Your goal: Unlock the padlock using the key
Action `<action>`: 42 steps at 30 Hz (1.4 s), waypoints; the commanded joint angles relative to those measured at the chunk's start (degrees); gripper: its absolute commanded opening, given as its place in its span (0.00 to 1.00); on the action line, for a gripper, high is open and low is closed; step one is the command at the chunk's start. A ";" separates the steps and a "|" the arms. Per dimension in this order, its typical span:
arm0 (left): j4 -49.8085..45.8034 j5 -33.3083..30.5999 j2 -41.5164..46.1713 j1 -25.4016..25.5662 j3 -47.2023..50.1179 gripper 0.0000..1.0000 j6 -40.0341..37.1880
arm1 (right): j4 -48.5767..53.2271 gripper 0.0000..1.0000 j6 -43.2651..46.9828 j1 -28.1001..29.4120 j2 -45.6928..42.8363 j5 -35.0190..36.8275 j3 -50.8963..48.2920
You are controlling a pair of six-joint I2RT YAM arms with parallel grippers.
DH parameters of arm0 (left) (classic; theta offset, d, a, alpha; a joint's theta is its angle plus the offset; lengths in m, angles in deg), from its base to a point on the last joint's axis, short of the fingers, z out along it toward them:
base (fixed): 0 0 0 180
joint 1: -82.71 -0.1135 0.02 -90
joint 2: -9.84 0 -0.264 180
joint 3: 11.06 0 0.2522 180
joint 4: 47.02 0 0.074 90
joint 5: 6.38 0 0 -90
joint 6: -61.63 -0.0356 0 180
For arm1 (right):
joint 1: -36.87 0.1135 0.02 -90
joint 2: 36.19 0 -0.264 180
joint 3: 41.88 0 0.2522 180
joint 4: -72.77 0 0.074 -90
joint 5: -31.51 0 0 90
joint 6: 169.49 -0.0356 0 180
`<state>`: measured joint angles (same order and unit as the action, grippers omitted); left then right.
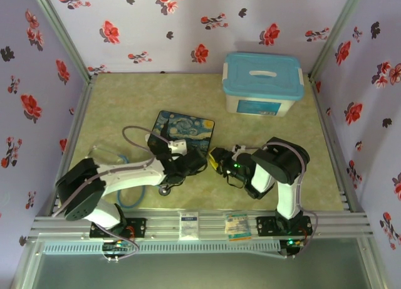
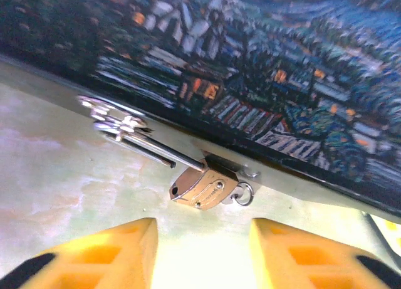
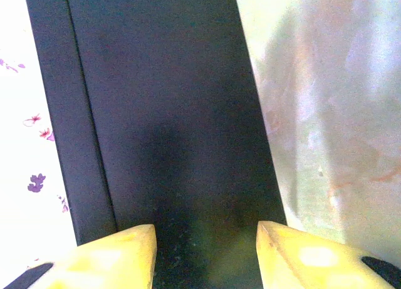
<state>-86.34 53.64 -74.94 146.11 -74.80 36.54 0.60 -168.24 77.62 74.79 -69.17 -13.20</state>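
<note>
The left gripper [image 2: 202, 231] hovers low over the table [image 2: 56, 195] with its yellow fingers [image 2: 113, 251] spread wide and nothing between them. Its gap is lined up on the padlock [image 2: 203, 187], which lies on its side just ahead, tucked against the lower edge of the painted tin [image 2: 282, 63] with the starry-night picture. The brass body sits tilted, and its thin silver shackle [image 2: 156, 152] runs off to the left along the tin's edge to a bright knot of metal [image 2: 111, 120]; a small ring [image 2: 244, 194] lies touching the body's other end. The ring could belong to the key, but the view is too soft to tell which, or whether the key is already in the lock. The right gripper [image 3: 205, 231] is likewise parted and empty, facing a dark flat panel [image 3: 169, 113] that I cannot identify. The padlock is likely light, rigid and smooth, so a nudge would probably make it swing or twist on the tin's clasp instead of seating it between the pads. The surest hold looks to be across the two broad flat faces of the body, leaving the keyhole end and the shackle free. The tin behind it may serve as a backstop but crowds the far finger. The key, being thin and flat, will be awkward to pinch off the surface and is best taken by its head or ring.
</note>
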 commanded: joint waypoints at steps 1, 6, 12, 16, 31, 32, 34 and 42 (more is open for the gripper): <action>-1.74 -1.76 7.47 -0.19 3.11 0.48 -1.48 | 7.66 0.47 9.32 -1.64 -2.33 5.05 -1.54; 1.43 -2.05 17.59 -3.26 9.98 0.44 -3.55 | 40.61 0.47 26.27 0.34 -18.74 7.81 3.26; 18.10 1.94 23.66 -5.74 22.39 0.34 1.40 | 82.56 0.50 48.90 8.61 -35.67 27.86 14.90; 33.64 0.98 19.29 -3.58 28.89 0.52 12.47 | 86.83 0.51 50.45 5.31 -39.57 26.37 15.02; 40.06 -8.23 -0.48 1.50 23.30 0.47 22.29 | 80.12 0.55 45.82 5.39 -43.49 19.81 13.84; 41.39 -8.28 -1.29 1.52 23.33 0.44 22.24 | 79.81 0.55 45.64 5.41 -43.43 19.82 13.59; 42.23 -8.17 -3.06 1.55 22.67 0.46 23.13 | 78.73 0.55 44.95 5.41 -43.31 19.69 12.81; 45.37 -5.93 -9.12 1.03 19.22 0.45 22.29 | 73.72 0.55 42.91 6.31 -38.47 19.64 12.91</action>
<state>-41.73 46.06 -81.06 147.36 -54.16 57.72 76.91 -123.68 83.42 34.57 -49.72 -0.24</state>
